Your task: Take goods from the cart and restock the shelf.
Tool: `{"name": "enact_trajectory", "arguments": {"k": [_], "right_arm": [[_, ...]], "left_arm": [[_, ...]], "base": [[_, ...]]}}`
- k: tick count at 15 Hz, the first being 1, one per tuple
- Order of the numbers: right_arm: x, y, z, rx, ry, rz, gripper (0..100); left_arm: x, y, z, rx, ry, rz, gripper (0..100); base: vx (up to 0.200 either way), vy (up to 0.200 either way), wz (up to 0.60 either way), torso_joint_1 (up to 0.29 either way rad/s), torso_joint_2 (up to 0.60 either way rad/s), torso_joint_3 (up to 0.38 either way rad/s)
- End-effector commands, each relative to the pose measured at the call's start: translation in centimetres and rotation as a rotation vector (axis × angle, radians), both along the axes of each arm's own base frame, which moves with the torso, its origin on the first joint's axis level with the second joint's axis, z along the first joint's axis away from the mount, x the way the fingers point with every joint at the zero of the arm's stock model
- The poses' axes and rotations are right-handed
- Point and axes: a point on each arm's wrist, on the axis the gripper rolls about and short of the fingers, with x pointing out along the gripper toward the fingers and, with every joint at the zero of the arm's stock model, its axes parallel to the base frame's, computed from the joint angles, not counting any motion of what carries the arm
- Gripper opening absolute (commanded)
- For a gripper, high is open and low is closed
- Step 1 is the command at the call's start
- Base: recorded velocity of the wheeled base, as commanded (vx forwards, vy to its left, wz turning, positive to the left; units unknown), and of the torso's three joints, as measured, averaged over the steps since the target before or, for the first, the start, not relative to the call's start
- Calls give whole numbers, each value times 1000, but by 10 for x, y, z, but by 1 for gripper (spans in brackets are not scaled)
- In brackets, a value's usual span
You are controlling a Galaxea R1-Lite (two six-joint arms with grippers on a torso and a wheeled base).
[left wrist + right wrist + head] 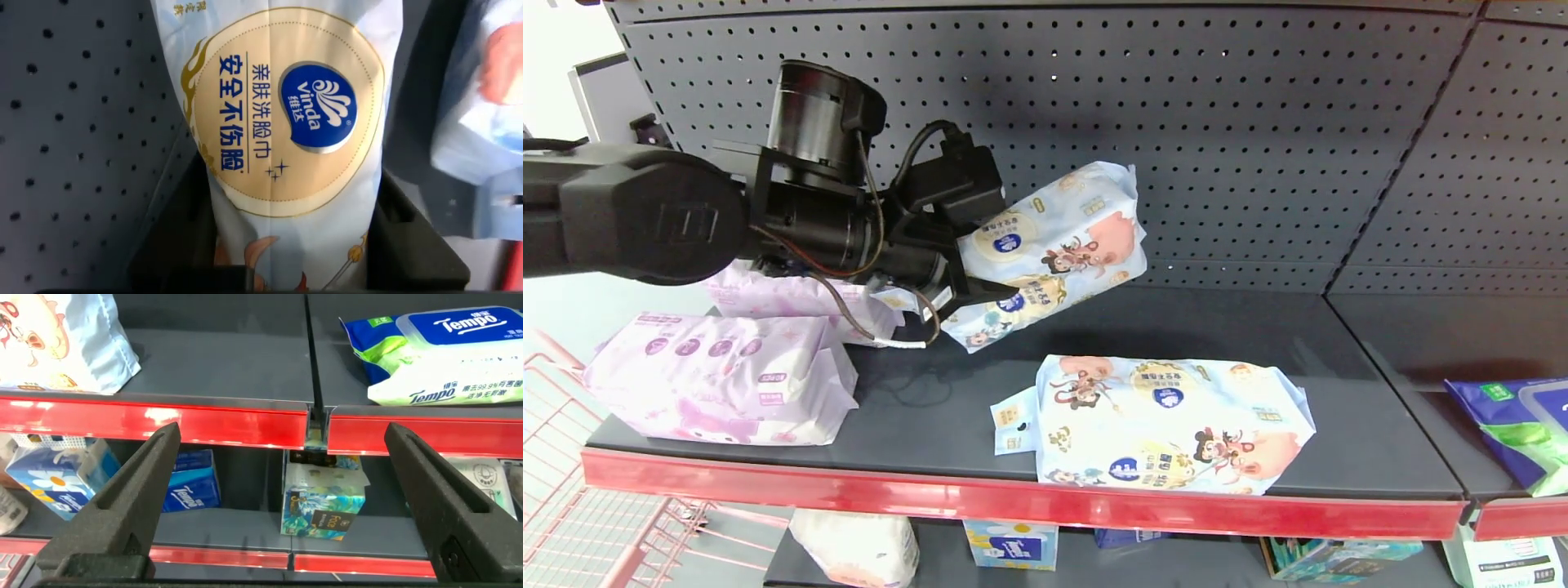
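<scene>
Soft pack of face tissues (1066,237) hangs tilted over the shelf (1217,327), near the pegboard (1176,98), one end clamped in the left gripper (980,265). Looks light and squashy, glossy film probably slippery; grip mid-body, not the seam. A matching pack (1168,425) lies flat at the front. The right gripper (282,498) is spread wide, empty.

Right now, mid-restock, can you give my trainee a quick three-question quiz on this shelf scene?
1. True or false: the left gripper is shut on a cartoon-print pack.
2. What lies at the left end of the shelf? A: pink packs. B: glass bottles. C: tin cans.
3. Fill in: the jaws of the right gripper stand ____.
Key: 1 true; 2 A; 3 open.
</scene>
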Motion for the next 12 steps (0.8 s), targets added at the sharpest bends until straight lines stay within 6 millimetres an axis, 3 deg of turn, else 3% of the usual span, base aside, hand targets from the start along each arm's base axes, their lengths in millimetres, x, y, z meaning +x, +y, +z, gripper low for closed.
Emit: {"name": "enact_trajectory", "arguments": {"k": [1,12], "right_arm": [[0,0,0,0,0,2,100],[0,0,0,0,0,2,100]], "left_arm": [[13,-7,-9,27,-9,-15,0],[24,-27,-35,98,5,-80,0]], "base": [[0,0,0,0,0,0],[0,0,0,0,0,0]]}}
